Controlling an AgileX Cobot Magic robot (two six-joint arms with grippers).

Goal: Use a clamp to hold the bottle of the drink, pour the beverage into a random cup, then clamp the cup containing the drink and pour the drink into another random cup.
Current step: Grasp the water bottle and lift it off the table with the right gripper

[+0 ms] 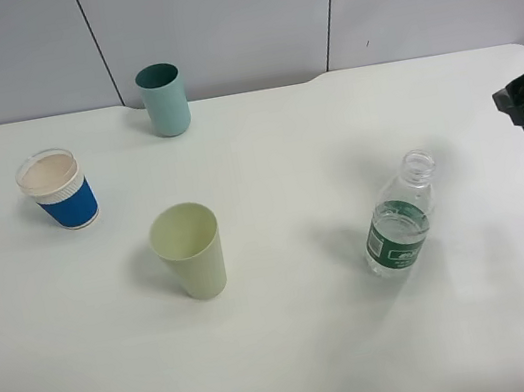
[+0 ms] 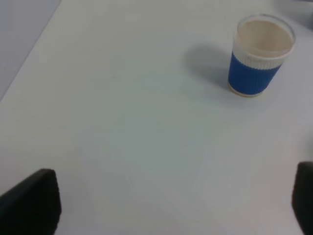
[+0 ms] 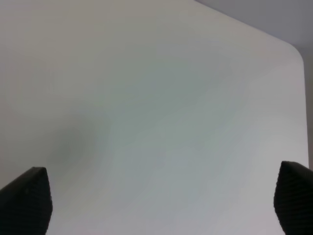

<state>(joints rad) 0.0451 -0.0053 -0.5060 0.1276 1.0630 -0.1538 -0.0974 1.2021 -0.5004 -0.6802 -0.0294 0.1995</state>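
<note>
White tabletop (image 1: 300, 352), grey panelled wall (image 1: 211, 22) behind. Stock as I read it from the console:

1. Right gripper (image 3: 159, 203): jaws spread wide, nothing between them, bare table beneath. In the high view it sits at the right edge, right of the bottle of the drink (image 1: 399, 223) and apart from it.
2. Left gripper (image 2: 168, 200): jaws likewise wide apart and empty, facing the blue paper cup (image 2: 257, 56).
3. Bottle of the drink: upright, capless, right half of the table, green label band low on the body. I judge it light, thin-walled and smooth. A hard squeeze would dent it and could push liquid out of the open neck. I would take it across the label band, below the shoulder, with modest pressure.
4. Beverage (image 1: 405, 213): clear; I cannot read the level.
5. Yellow-green cup (image 1: 191, 254): upright, left of centre, the cup closest to the bottle.
6. Blue paper cup: upright, at the left.
7. Teal cup (image 1: 164, 99): upright, far side, by the wall.
</note>
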